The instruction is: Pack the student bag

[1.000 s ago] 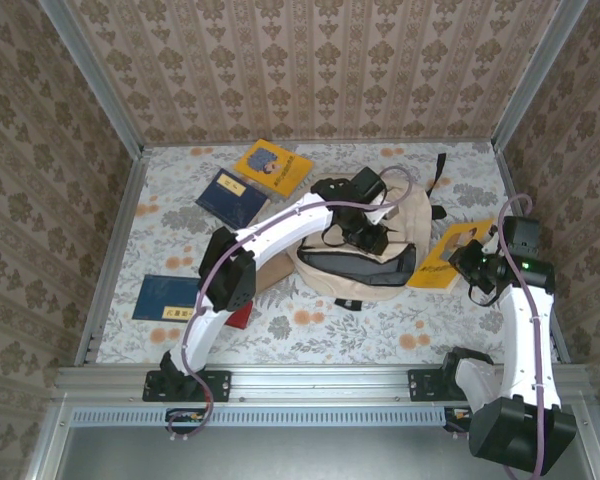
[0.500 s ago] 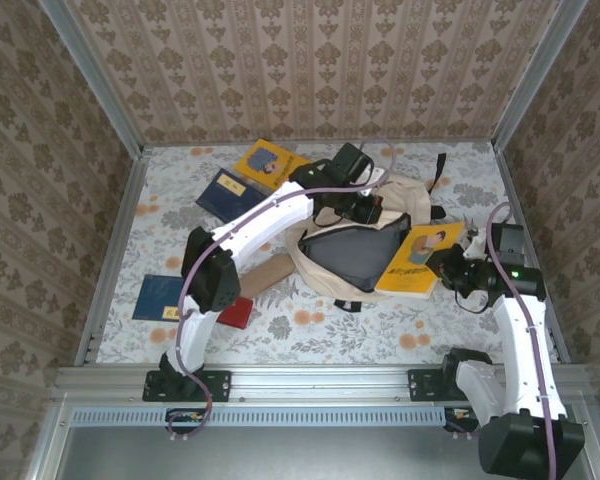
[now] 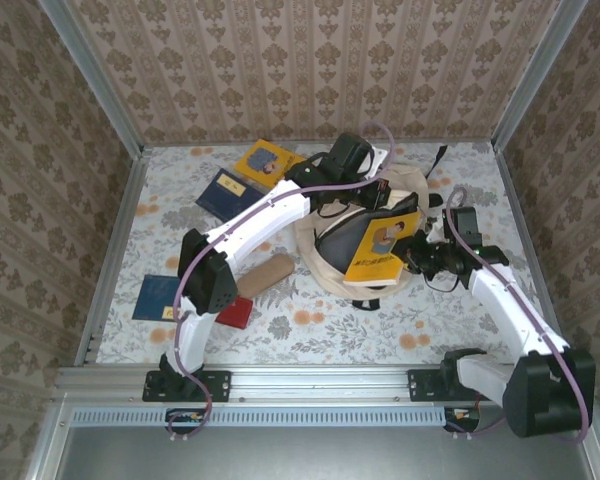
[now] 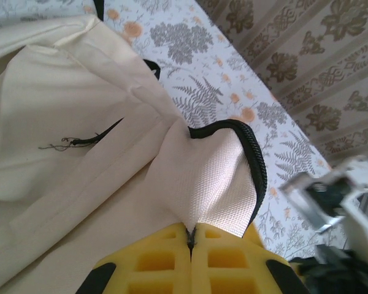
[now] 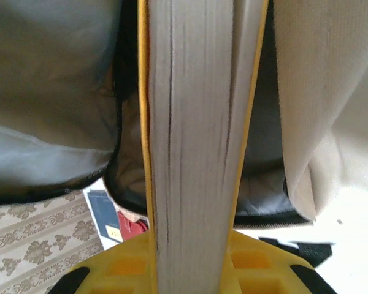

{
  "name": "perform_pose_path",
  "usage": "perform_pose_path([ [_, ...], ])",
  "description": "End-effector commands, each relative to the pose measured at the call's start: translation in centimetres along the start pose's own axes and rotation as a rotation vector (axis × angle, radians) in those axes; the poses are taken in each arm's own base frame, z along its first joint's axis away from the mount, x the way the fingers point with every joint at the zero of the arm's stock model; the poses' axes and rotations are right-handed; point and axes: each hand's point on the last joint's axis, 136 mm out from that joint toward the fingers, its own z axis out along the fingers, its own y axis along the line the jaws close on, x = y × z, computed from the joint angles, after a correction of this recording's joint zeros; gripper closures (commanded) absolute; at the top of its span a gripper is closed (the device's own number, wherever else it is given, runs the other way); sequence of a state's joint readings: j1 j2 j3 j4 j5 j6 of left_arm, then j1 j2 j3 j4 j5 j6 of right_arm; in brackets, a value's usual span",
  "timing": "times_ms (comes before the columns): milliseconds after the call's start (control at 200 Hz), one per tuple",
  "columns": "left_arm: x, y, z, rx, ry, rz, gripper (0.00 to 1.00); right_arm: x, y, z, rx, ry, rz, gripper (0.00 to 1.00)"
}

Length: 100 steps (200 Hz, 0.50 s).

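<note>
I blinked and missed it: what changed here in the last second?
The right tool, gripping a yellow book, swung left, bringing it from beside the student bag to over its open mouth. The left tool, pinching the bag's flap, pulled it back, widening the opening. The blue book stayed put.

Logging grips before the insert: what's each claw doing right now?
Left claw: closed on the student bag's opening edge.
Right claw: closed on the yellow book.

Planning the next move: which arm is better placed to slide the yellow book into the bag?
Right. The right gripper clamps the yellow book edge-on at the open mouth of the bag; the left gripper is shut on its rim, holding it open.
</note>
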<state>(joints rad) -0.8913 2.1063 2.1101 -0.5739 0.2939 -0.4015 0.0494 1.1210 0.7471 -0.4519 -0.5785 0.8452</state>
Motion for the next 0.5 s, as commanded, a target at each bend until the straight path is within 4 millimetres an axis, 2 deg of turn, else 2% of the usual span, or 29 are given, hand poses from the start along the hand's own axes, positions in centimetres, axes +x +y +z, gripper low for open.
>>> perform_pose_path([
  [0, -4.9, -3.6, -3.7, 0.078, -0.166, 0.043, 1.0, -3.5, 3.7, -0.1, -0.095, -0.114, -0.099, 0.98],
  [155, -4.8, -4.2, -4.2, 0.098, -0.154, 0.044, 1.0, -5.5, 4.1, 2.0, -0.109, -0.121, -0.155, 0.98],
  [300, -3.9, -4.0, -3.9, 0.097, -0.115, 0.037, 1.0, -6.1, 5.5, 3.7, -0.154, -0.08, -0.225, 0.97],
  [325, -3.7, -3.9, -3.7, 0.093, -0.107, 0.034, 1.0, -6.3, 5.2, 4.6, -0.142, -0.059, -0.224, 0.97],
  [395, -3.3, -3.4, -3.4, 0.077, -0.092, 0.025, 1.0, -6.5, 5.2, 5.6, -0.137, -0.034, -0.234, 0.95],
  [495, -2.9, -2.8, -3.2, 0.059, -0.078, 0.013, 1.0, -6.8, 4.2, 7.2, -0.097, 0.009, -0.238, 0.91],
])
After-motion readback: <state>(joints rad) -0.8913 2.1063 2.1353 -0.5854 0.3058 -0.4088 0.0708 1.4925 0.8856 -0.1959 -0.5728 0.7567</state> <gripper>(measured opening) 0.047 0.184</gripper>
